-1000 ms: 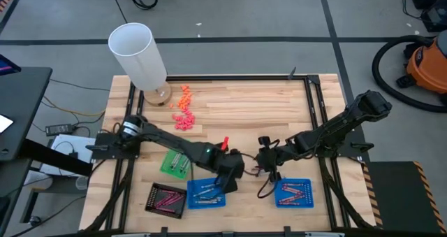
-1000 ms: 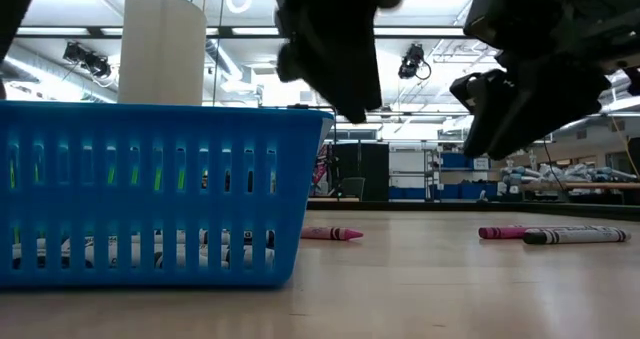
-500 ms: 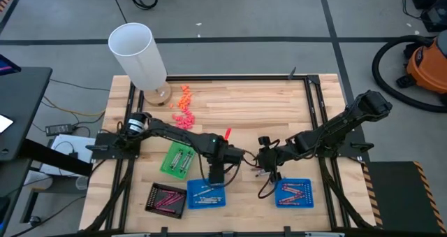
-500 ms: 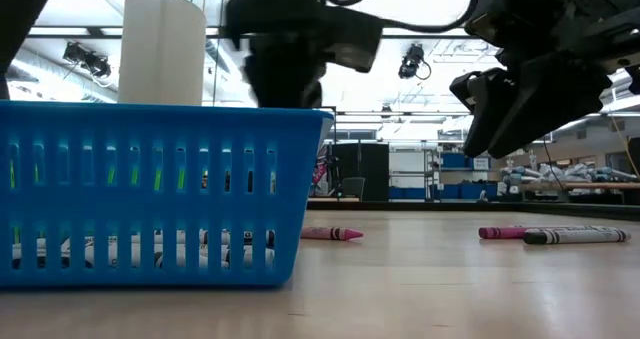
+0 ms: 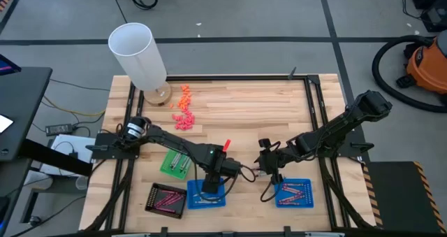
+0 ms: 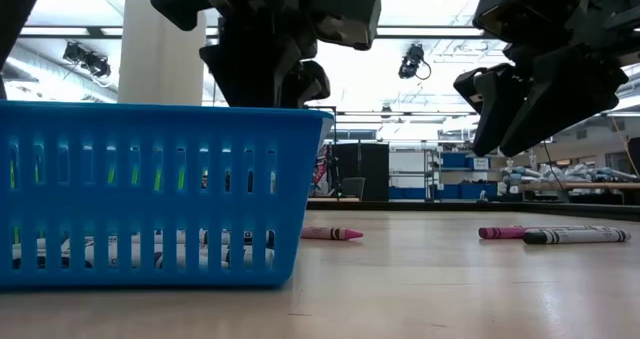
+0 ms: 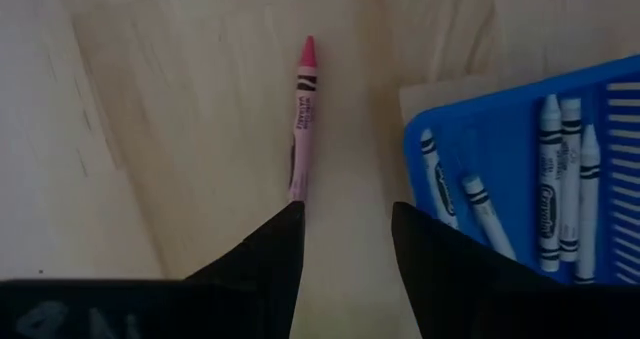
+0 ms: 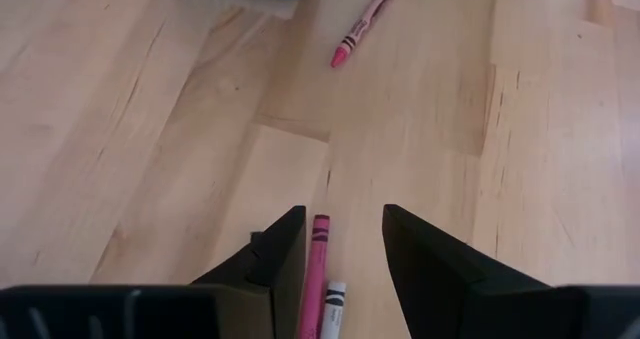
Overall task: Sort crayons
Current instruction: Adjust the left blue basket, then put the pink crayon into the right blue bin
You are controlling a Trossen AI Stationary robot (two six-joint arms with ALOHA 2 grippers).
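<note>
The table is pale wood with a smooth, slightly glossy finish. The blue basket is slotted plastic. The crayons have matt paper wrappers.

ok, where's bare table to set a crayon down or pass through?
Free: the back right of the table, bare wood beyond the orange bits and white cylinder. Crowded: the front edge, with green tray, dark tray, two blue trays, and both grippers over loose crayons.
</note>
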